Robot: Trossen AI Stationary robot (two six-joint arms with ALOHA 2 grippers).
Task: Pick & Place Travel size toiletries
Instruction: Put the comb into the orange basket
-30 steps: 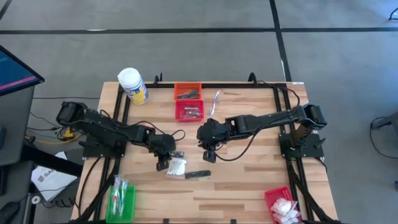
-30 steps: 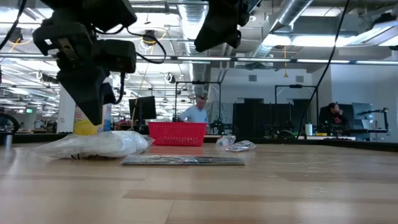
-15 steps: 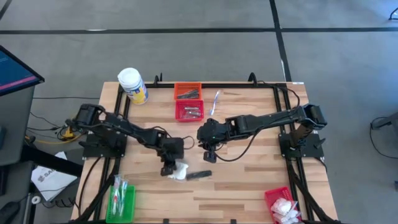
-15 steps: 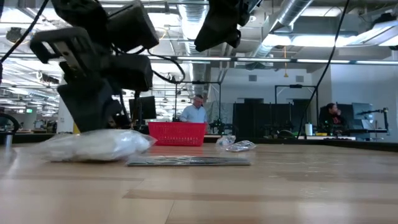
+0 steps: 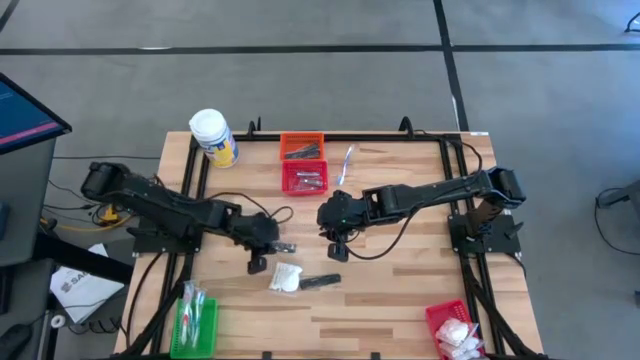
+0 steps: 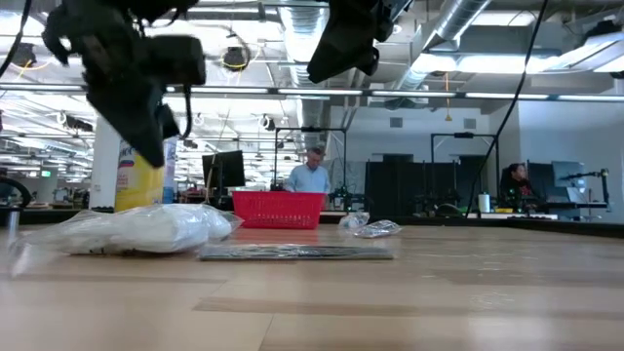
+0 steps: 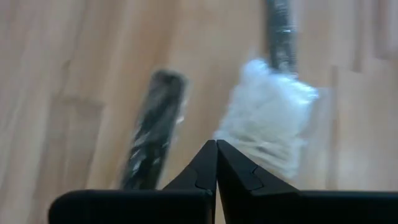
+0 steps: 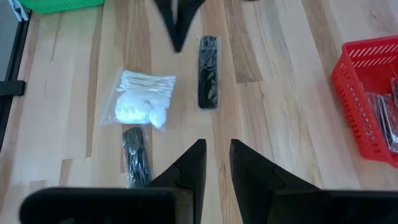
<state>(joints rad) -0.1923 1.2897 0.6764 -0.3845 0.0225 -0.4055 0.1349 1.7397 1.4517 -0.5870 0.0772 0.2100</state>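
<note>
Left hand (image 5: 257, 265) hung shut and empty over the middle of the counter (image 5: 400, 290), its fingers (image 7: 216, 163) pressed tip to tip, just left of a clear packet of white cotton items (image 5: 285, 278). Right hand (image 5: 335, 250) hovered right of it, near the counter's centre, fingers (image 8: 193, 163) narrowly apart and holding nothing. A dark slim tube (image 5: 319, 282) lay just right of the packet, and a second dark sachet (image 5: 285, 248) lay between the two hands.

Bare wood stretched along the near middle of the counter, well apart from the green basket (image 5: 197, 321) at the near left corner and the red basket (image 5: 452, 327) at the near right. At the far edge stood an orange basket (image 5: 302, 148) and a second red basket (image 5: 304, 179), with the white jar (image 5: 213, 138) to their left.

From table height the flat tube's left end lay in front of the packet. Only the right wrist view showed cotton swabs inside the packet (image 8: 140, 99). Only the low view showed people in the room beyond.
</note>
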